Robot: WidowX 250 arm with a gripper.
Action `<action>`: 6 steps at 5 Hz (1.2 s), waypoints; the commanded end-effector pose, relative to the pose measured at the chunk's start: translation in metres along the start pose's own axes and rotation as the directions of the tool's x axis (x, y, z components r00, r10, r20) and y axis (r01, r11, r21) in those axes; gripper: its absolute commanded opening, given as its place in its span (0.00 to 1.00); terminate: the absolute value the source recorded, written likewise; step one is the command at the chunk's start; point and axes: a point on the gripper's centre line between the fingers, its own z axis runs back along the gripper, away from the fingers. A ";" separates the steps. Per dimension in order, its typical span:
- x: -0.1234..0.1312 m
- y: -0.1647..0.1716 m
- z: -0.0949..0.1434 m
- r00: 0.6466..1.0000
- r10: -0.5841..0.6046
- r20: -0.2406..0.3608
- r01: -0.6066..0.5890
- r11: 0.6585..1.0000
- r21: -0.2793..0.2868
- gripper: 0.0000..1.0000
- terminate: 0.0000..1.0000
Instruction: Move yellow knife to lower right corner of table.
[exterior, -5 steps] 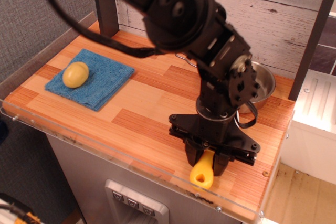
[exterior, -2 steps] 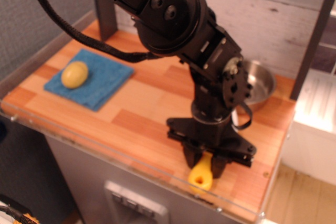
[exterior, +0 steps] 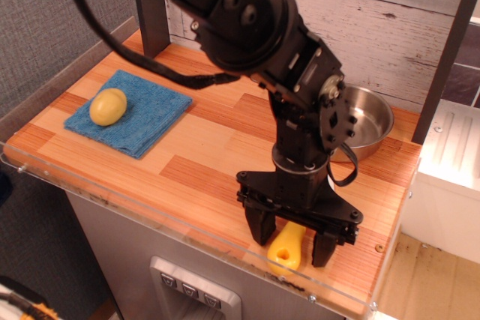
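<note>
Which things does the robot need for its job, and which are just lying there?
For the job:
- small yellow plastic toy knife
- striped wooden table, near-right corner
- black gripper, jaws open either side of the knife

Just lying about:
- roundish yellow potato
- folded blue cloth under it
- round silver metal bowl

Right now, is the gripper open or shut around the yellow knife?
Open. The gripper has its two fingers spread either side of the yellow knife, with visible gaps beside the handle, which lies on the table.
</note>
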 end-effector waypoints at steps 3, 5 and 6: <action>0.018 0.041 0.102 0.968 0.004 0.251 -0.002 1.000 -0.008 1.00 0.00; 0.032 0.090 0.090 0.994 -0.033 0.103 0.035 0.999 -0.021 1.00 0.00; 0.036 0.096 0.092 0.994 -0.063 0.092 0.065 0.998 -0.015 1.00 0.00</action>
